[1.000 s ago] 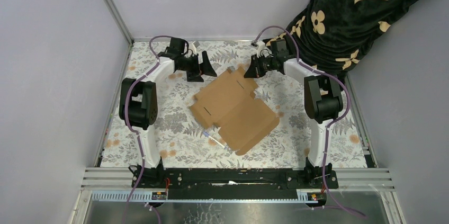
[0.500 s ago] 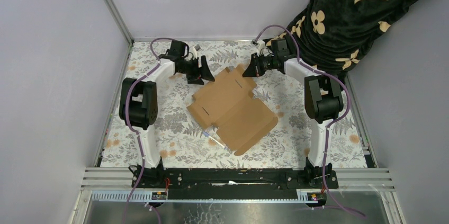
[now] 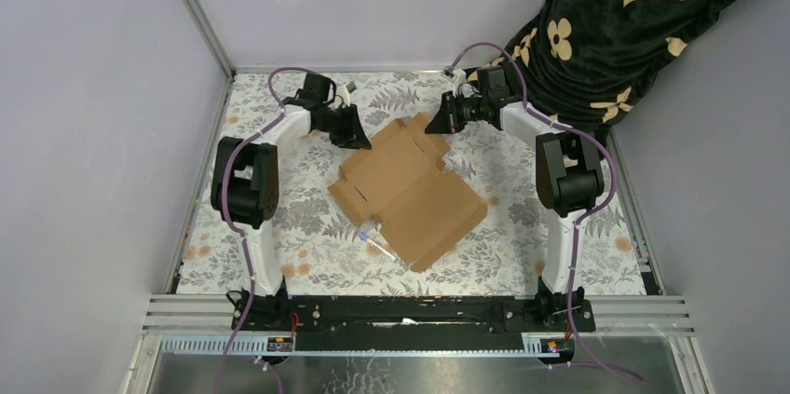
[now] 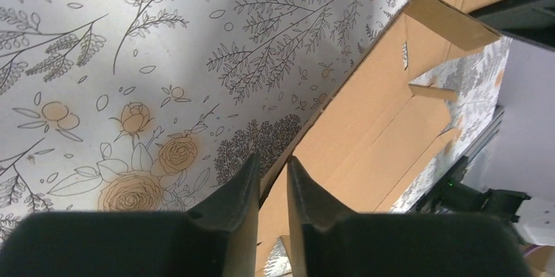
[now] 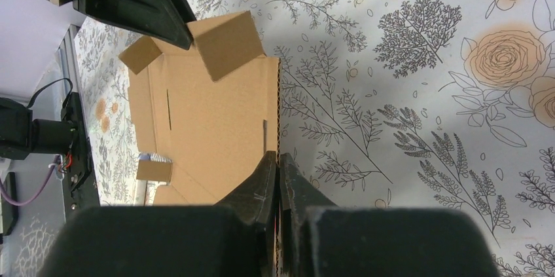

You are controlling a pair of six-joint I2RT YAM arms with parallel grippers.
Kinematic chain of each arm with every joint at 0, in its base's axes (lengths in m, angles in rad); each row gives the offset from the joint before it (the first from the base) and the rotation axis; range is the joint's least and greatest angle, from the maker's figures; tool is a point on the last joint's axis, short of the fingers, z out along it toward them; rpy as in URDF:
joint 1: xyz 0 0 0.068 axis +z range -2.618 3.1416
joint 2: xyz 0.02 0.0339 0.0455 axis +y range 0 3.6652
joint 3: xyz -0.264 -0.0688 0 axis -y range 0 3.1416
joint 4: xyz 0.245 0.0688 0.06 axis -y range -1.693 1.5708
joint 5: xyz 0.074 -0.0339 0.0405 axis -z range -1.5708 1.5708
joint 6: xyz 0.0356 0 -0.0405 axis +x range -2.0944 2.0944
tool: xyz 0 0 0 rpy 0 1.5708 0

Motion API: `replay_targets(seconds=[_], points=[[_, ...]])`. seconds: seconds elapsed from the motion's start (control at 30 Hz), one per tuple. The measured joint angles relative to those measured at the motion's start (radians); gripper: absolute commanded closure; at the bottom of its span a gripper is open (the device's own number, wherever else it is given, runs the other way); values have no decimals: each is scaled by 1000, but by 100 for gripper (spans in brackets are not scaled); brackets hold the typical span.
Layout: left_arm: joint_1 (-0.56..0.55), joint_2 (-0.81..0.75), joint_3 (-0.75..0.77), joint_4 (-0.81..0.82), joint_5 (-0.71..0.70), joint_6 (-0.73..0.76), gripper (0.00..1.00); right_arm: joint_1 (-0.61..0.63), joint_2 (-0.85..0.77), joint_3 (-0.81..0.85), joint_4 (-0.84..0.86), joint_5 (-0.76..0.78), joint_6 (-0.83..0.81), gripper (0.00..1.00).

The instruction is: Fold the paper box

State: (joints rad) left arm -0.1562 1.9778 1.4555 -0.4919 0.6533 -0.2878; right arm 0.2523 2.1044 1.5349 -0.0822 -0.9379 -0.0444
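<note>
The paper box (image 3: 410, 194) is a flat brown die-cut sheet lying in the middle of the flowered table, with small flaps raised at its far end. My left gripper (image 3: 361, 140) is at the sheet's far-left edge. In the left wrist view its jaws (image 4: 271, 162) straddle that edge of the paper box (image 4: 379, 133) with a narrow gap still showing. My right gripper (image 3: 434, 126) is at the far-right edge. In the right wrist view it (image 5: 277, 157) is shut on the thin edge of the paper box (image 5: 209, 120).
A small white pen-like stick (image 3: 377, 245) lies against the sheet's near-left edge. Black flower-patterned cloth (image 3: 633, 21) hangs at the back right. Grey walls and a metal frame enclose the table (image 3: 279, 226); both arm bases stand at the near edge.
My left gripper has moved slightly nearer, onto the sheet's far-left edge, and its jaws have narrowed from wide open. The sheet has shifted slightly left. The right gripper has kept its grip.
</note>
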Motion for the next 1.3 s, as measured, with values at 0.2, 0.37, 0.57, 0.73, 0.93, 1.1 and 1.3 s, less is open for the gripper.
replay_targets(seconds=[0.2, 0.37, 0.57, 0.73, 0.93, 1.1, 1.3], points=[[-29, 0, 3, -2, -25, 12, 88, -3, 0, -1, 13, 1, 9, 100], [-42, 1, 11, -5, -48, 15, 100, -5, 0, -1, 13, 1, 13, 100], [-68, 2, 27, -24, -117, 24, 100, -6, 0, -1, 11, 5, 26, 96], [-100, 1, 52, -55, -214, 40, 100, -6, 1, 18, -29, 12, 39, 78], [-163, -18, 109, -112, -373, 68, 100, -4, 1, 45, -66, 16, 68, 69], [-211, -45, 170, -165, -510, 101, 100, -4, 1, 66, -100, 36, 113, 50], [-245, -79, 206, -180, -662, 140, 100, -11, 19, 119, -159, 82, 158, 47]])
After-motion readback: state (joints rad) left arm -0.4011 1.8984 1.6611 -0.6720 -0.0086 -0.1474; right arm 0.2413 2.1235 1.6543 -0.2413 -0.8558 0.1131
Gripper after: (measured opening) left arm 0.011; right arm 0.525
